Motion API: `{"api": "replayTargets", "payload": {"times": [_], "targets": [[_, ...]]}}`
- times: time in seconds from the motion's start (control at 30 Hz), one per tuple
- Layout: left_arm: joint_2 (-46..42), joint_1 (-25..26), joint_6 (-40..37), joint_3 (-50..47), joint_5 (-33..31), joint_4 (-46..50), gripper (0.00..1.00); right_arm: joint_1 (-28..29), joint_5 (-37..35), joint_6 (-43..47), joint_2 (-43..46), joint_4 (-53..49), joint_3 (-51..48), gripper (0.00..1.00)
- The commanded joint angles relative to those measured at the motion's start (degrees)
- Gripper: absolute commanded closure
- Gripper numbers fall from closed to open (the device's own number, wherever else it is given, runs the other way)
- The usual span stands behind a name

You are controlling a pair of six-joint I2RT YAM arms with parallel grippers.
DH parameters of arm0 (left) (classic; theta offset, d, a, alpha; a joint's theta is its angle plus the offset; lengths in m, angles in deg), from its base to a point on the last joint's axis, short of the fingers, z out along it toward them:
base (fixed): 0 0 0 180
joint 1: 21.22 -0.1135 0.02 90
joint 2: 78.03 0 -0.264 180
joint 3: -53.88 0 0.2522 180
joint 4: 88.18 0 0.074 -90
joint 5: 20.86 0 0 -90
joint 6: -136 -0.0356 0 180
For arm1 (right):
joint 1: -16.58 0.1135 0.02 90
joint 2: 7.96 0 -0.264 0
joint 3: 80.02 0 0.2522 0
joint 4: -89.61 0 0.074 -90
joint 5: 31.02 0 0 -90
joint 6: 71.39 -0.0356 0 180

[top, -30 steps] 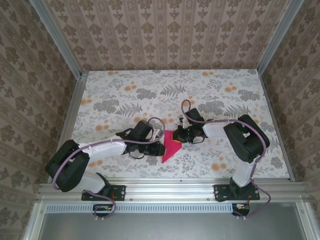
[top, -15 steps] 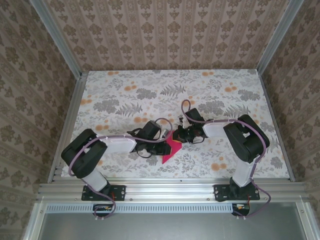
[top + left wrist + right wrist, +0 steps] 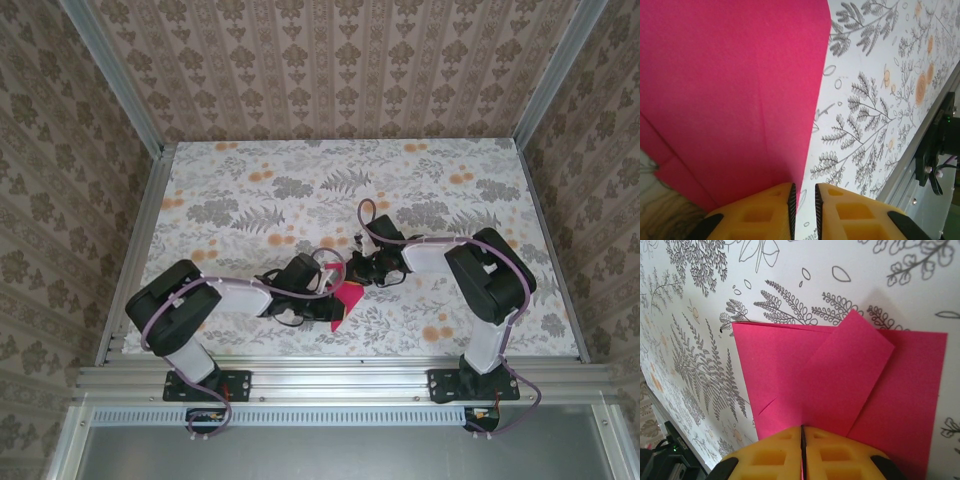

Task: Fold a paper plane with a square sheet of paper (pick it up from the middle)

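The magenta-pink sheet of paper [image 3: 347, 297] lies creased on the flower-print table between the two grippers. In the right wrist view the paper [image 3: 840, 380] shows a folded flap lying over a wider layer. My right gripper [image 3: 802, 429] is shut on its far right part, with a sliver of pink between the pads. In the top view the right gripper [image 3: 358, 272] is at the paper's far side. My left gripper [image 3: 328, 306] is low at the paper's near left. In the left wrist view the left gripper [image 3: 803, 187] is narrowly open, with the paper [image 3: 730, 90] edge running along the inner face of its left pad.
The aluminium rail [image 3: 330, 378] runs along the table's near edge, close behind the left gripper, and shows as a rail [image 3: 920, 165] at the right of the left wrist view. Patterned walls enclose the table on three sides. The table's far half [image 3: 340, 180] is bare.
The left arm has swung in, bringing its gripper right and nearer, against the paper's near left edge. Less pink shows from above. The right gripper has stayed at the paper's far side.
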Motion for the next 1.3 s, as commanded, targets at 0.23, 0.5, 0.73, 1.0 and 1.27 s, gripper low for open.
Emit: {"api": "replayTargets", "payload": {"times": [0.23, 0.5, 0.73, 1.0, 1.27], "targets": [[-1.05, 3.95, 3.03, -5.36, 2.91, 7.25, 0.77, -0.32, -7.12, 1.09, -4.07, -3.07, 0.57, 0.91], [-1.65, 4.26, 4.22, -8.72, 2.66, 5.43, 0.78, -0.32, -6.8, 1.4, -4.03, -3.51, 1.2, 0.91], [-4.65, 4.4, 3.96, -10.22, 2.27, 8.68, 0.78, -0.32, -6.93, 1.62, -3.39, -4.03, 1.51, 0.91], [-16.86, 1.84, 2.22, -7.13, -4.15, 16.36, 0.77, -0.32, -4.27, 1.45, -0.64, -2.38, 1.44, 0.9], [-25.25, -6.79, -1.41, 0.22, -16.31, 24.48, 0.7, -0.46, -6.79, 3.83, 9.68, -7.6, 2.65, 0.82]]}}
